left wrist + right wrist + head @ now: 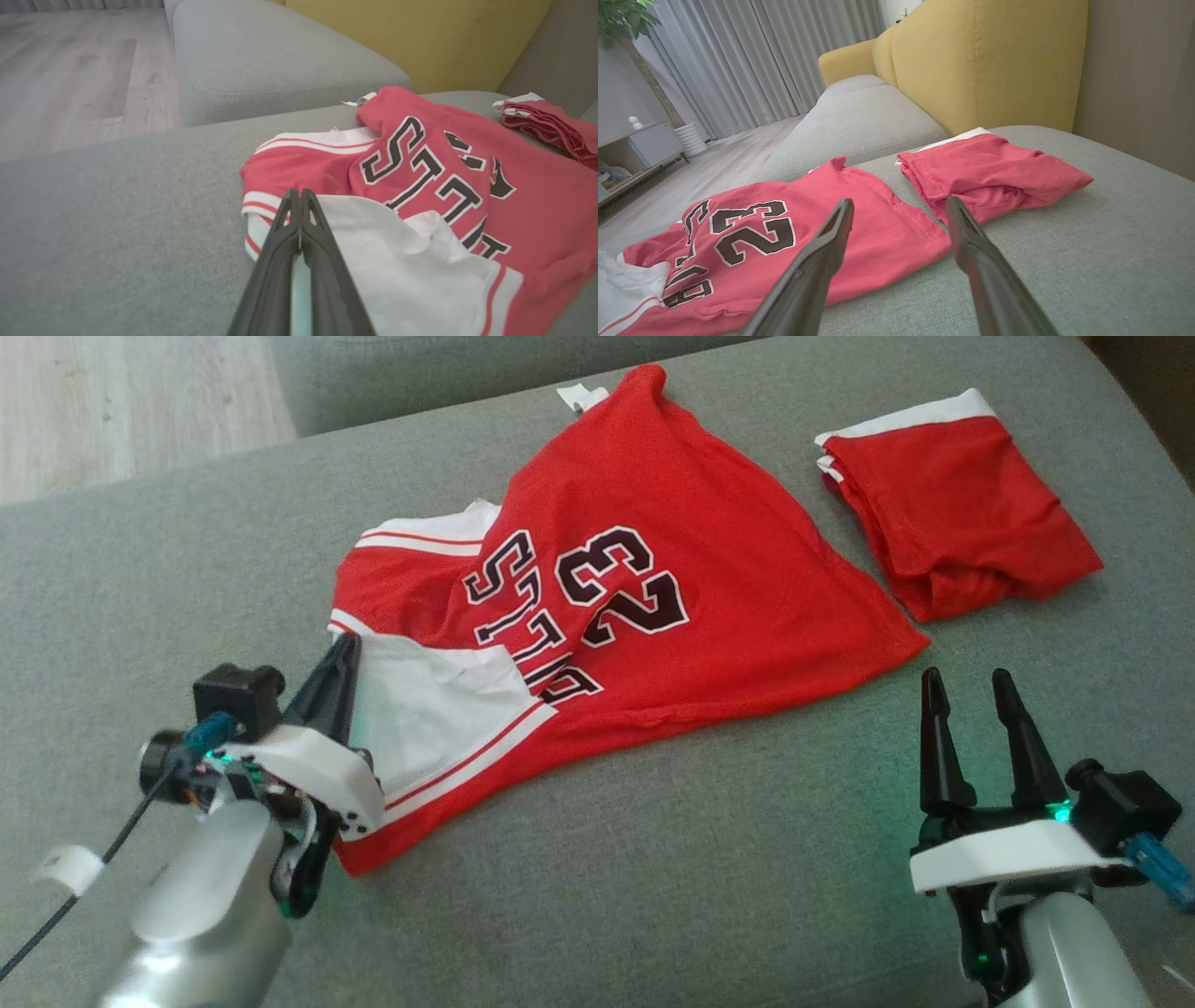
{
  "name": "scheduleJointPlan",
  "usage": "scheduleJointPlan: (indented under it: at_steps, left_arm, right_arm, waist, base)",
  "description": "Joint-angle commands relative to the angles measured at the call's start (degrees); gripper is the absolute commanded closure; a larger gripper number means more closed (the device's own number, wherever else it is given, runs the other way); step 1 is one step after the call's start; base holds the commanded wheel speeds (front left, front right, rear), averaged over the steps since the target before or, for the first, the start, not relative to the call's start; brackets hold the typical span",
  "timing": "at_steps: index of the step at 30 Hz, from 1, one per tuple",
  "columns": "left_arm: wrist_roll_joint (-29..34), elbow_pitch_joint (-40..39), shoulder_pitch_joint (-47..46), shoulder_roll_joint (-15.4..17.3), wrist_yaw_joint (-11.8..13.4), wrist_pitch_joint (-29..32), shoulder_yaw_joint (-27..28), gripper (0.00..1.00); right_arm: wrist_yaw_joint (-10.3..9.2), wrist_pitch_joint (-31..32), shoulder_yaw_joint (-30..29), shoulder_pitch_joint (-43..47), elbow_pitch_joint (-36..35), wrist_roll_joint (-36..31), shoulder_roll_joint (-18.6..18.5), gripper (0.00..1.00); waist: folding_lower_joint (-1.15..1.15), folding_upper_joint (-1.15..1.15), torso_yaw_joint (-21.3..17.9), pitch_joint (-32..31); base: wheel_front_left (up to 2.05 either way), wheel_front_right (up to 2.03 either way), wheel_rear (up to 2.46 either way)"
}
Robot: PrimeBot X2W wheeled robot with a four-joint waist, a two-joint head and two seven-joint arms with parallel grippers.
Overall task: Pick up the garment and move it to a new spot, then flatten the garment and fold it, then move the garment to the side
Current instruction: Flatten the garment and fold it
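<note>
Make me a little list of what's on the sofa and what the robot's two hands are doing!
surface: grey sofa seat
main thing: red jersey with number 23, rumpled, white inside showing at one corner
next to it: folded red garment, close by the jersey's corner
left jaws: shut on the jersey's white-trimmed edge
right jaws: open, holding nothing, near the jersey's hem

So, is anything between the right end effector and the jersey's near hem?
Nothing visible. Only bare grey cushion lies between the open right end effector and the jersey; the folded red garment lies farther back.
</note>
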Motion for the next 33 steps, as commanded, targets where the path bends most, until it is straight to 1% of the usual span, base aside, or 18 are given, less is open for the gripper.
scheduleJointPlan:
  at_steps: [1, 6, 10, 12, 14, 17, 22, 29, 32, 33]
  left_arm:
    - [0.69, -1.64, -3.5, 2.24, -0.21, -0.93, 2.02, 1.0]
    - [2.46, -3.23, -7.53, 5.63, -0.5, -4.52, 3.25, 1.0]
    - [5.05, -6.6, -14.41, 9.33, -0.6, -6.93, 4.74, 1.0]
    - [6.29, -8.67, -16.95, 10.36, -0.68, -7.68, 5.05, 1.0]
    - [7.64, -10.96, -18.78, 11.26, -1.32, -8.23, 4.77, 1.0]
    - [9.59, -13.89, -19.45, 12.37, -2.23, -8.52, 3.28, 1.0]
    - [11.79, -18.81, -14.2, 15.33, -3.61, -7.24, -1.12, 1.0]
    - [11.98, -27.03, 0.84, 21.1, -4.77, -3.88, -8.55, 1.0]
    - [11.27, -30.85, 6.35, 22.23, -5.18, -2.58, -12.37, 1.0]
    - [11.27, -30.85, 6.35, 22.23, -5.18, -2.58, -12.37, 1.0]
  right_arm:
    - [-0.05, -0.63, 1.23, -1.75, -1.51, 0.1, -0.28, 0.0]
    - [-0.05, -0.63, 1.64, -1.85, -1.33, 0.1, -0.28, 0.0]
    - [-0.05, -0.63, 2.13, -1.54, -1.0, 0.18, -0.28, 0.0]
    - [-0.05, -0.63, 2.28, -1.33, -0.94, 0.31, -0.28, 0.0]
    - [-0.05, -0.63, 2.49, -1.08, -0.93, 0.4, -0.28, 0.0]
    - [-0.05, -0.63, 2.38, -0.52, -0.89, 0.44, -0.28, 0.0]
    - [-0.05, -0.63, 2.35, 0.41, -0.76, 0.62, -0.28, 0.0]
    - [-0.05, -0.63, 1.7, 1.45, -0.24, 0.38, -0.28, 0.0]
    - [-0.05, -0.63, 1.53, 1.64, -0.02, 0.14, -0.28, 0.0]
    - [-0.05, -0.63, 1.53, 1.64, -0.02, 0.14, -0.28, 0.0]
  waist:
    - [0.0, 0.0, 0.18, -0.28]
    - [0.0, 0.0, 0.47, -1.56]
    - [0.0, 0.0, 0.64, -3.19]
    - [0.0, 0.0, 0.82, -3.77]
    - [0.0, 0.0, 1.09, -4.34]
    - [0.0, 0.0, 1.91, -5.2]
    - [0.0, 0.0, 4.04, -6.51]
    - [0.0, 0.0, 7.78, -8.18]
    - [0.0, 0.0, 9.38, -8.52]
    - [0.0, 0.0, 9.38, -8.52]
  base:
    - [0.0, 0.0, 0.0]
    - [0.0, 0.0, 0.0]
    - [0.0, 0.0, 0.0]
    - [0.0, 0.0, 0.0]
    - [0.0, 0.0, 0.0]
    - [0.0, 0.0, 0.0]
    - [0.0, 0.0, 0.0]
    - [0.0, 0.0, 0.0]
    - [0.0, 0.0, 0.0]
    - [0.0, 0.0, 0.0]
